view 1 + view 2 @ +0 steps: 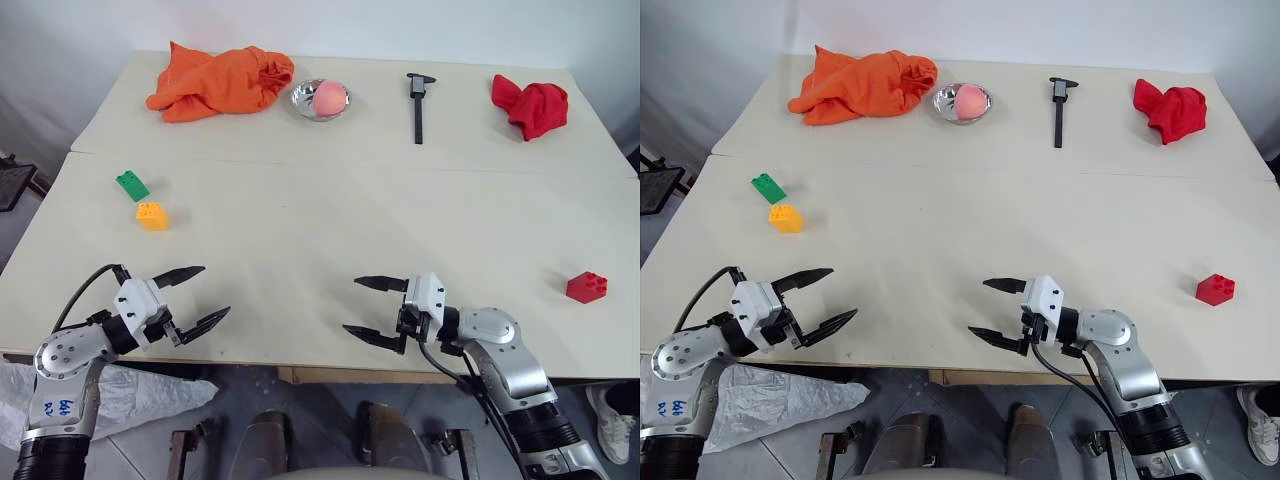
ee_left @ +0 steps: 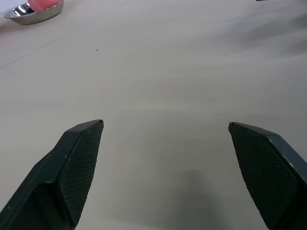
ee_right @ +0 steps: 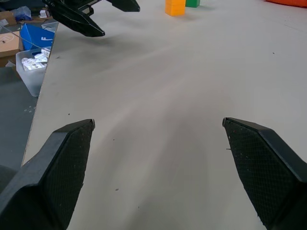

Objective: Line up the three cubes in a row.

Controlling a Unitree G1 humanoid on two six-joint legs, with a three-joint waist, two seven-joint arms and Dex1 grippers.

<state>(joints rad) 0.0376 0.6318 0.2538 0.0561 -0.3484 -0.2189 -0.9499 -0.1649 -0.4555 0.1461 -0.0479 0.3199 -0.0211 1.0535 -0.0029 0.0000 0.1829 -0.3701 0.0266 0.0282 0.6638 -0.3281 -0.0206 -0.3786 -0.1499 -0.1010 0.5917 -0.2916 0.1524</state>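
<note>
On the table's left side lie the green cube point(image 1: 131, 185) and, just in front of it, the yellow-orange cube point(image 1: 152, 216); both also show in the right wrist view, the yellow-orange cube point(image 3: 175, 7) beside the green one point(image 3: 193, 3). The red cube point(image 1: 586, 287) sits alone far off at the right, near the front edge. My left gripper point(image 1: 201, 295) hovers open and empty at the front left, some way in front of the yellow-orange cube. Near the front middle, my right gripper point(image 1: 362, 308) points left, open and empty, well left of the red cube.
Along the back of the cream table point(image 1: 320, 220) lie an orange cloth point(image 1: 220, 80), a metal bowl point(image 1: 320, 99) with a pink fruit, a black caliper point(image 1: 418, 105) and a red cloth point(image 1: 530, 105). A seam crosses the table behind the cubes. Boxes point(image 3: 33, 43) sit on the floor to the left.
</note>
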